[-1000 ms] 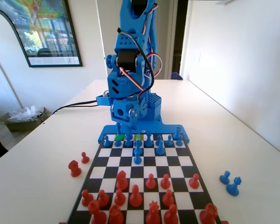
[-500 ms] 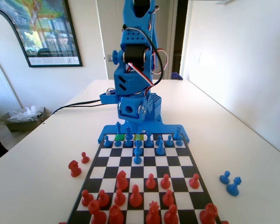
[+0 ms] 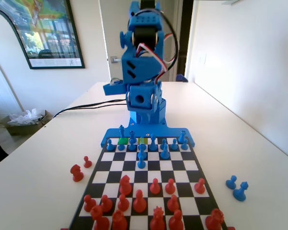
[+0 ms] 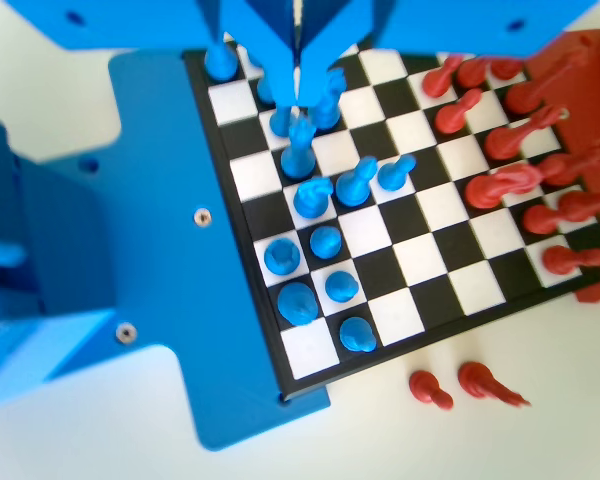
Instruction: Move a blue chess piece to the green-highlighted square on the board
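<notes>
In the fixed view the slender, pointed blue chess piece (image 3: 121,136) stands upright in the far row's left part, at the green-highlighted square (image 3: 124,141); green shows just beside its base. The blue arm (image 3: 141,72) is raised well above the board (image 3: 149,165), clear of every piece. Seen from the wrist, my gripper (image 4: 298,92) hangs from the top edge with its jaws together, only a thin slit between them and nothing held. Its tips hover high over the blue pieces (image 4: 300,150) near the board's edge (image 4: 270,330).
A paler yellow-green square (image 3: 143,141) lies two squares to the right of the green one. Blue pawns (image 3: 141,155) crowd the far rows and red pieces (image 3: 139,201) the near rows. Off the board stand two red pieces (image 3: 78,172) at left and two blue ones (image 3: 236,188) at right.
The arm has risen from low over the far left of the board and swung slightly right. The pointed blue piece and the other pieces stay where they were.
</notes>
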`<act>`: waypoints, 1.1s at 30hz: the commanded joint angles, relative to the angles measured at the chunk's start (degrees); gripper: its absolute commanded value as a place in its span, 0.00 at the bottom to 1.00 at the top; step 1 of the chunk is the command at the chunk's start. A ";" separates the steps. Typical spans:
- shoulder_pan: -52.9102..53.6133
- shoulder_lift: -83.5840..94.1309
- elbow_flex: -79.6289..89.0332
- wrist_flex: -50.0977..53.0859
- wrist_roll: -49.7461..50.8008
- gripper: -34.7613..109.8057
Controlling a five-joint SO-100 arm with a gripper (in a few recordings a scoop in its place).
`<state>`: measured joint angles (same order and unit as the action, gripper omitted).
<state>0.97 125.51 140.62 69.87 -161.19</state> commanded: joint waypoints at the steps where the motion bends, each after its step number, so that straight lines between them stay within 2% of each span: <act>1: -1.58 4.04 -7.65 5.10 5.71 0.25; 20: -5.27 16.44 -18.19 15.03 50.01 0.25; 25: -4.83 19.95 -19.51 14.94 57.22 0.25; 33: -2.11 25.49 -19.42 16.44 61.17 0.25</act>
<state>-1.14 148.01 125.24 85.69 -101.07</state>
